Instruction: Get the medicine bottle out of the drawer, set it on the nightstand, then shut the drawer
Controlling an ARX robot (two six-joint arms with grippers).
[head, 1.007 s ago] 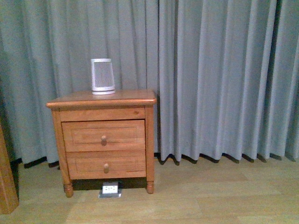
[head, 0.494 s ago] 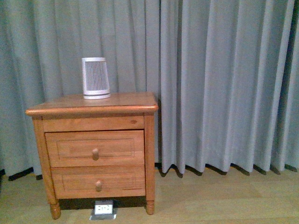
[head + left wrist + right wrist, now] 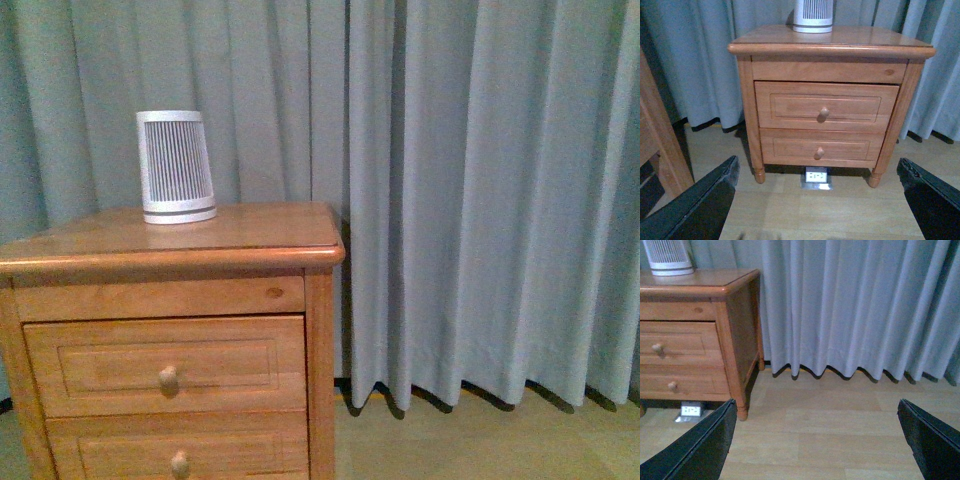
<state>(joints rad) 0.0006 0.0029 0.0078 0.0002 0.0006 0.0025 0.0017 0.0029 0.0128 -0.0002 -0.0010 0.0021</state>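
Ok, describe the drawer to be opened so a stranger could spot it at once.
Against the grey curtain stands an orange-brown wooden nightstand with a ribbed white device on top. Its front holds two knobbed drawers, stacked. The one wanted is the upper drawer, right under the top and slightly taller than the lower drawer.

1. Soft, even room light is filling all three views; nothing is burning out, and the curtain [image 3: 480,200] is reading a cool blue-grey.
2. A mild sheen is lying on the nightstand [image 3: 865,40] top, beyond the left pincer [image 3: 817,167].
3. Shadow is pooling under the nightstand, just ahead of that pincer, and in the curtain folds beyond the right pincer [image 3: 816,407].
4. Both pincers' fingers [image 3: 700,205] are showing as dark, finely ribbed, crisp-edged masses.
5. Fine grain is softening the front view.
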